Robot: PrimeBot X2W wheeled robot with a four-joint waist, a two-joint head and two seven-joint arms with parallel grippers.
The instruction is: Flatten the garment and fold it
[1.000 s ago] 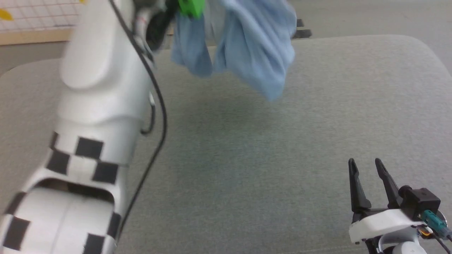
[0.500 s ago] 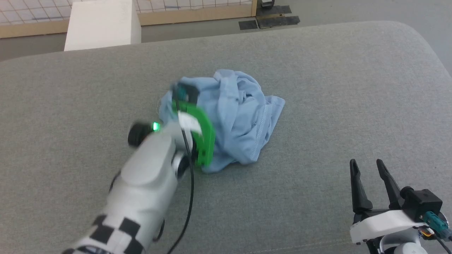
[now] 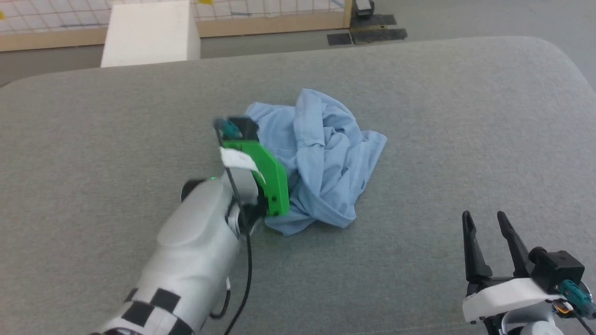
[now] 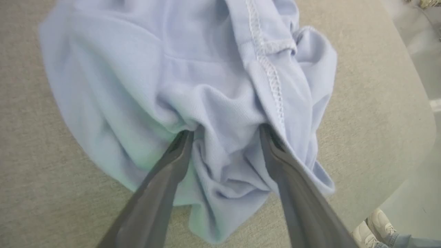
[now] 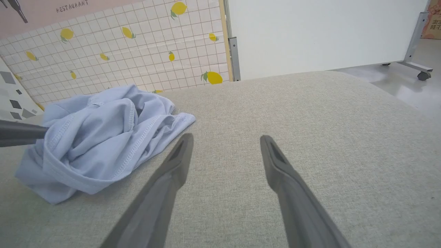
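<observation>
The light blue garment [image 3: 326,158] lies crumpled in a heap in the middle of the grey padded table [image 3: 442,107]; its collar and logo are hidden in the folds. My left arm reaches in from the lower left, and its green wrist mount [image 3: 270,179] sits at the heap's left edge. In the left wrist view my left gripper [image 4: 225,131] is open, fingers spread and pressed into the garment [image 4: 165,69], with bunched cloth between them. My right gripper [image 3: 486,223] stands open over bare table at the lower right, apart from the garment [image 5: 100,137].
A white box [image 3: 149,32] stands beyond the table's far edge, before a tiled wall with lemon prints [image 5: 137,51]. A white panel on wheels [image 5: 320,31] stands behind the table. A person's shoe [image 4: 379,224] shows on the floor past the table's rounded edge.
A second ago the garment hung in the air from my raised left gripper. It now lies heaped on the table, with the left arm lowered to it. The right gripper has not moved.
</observation>
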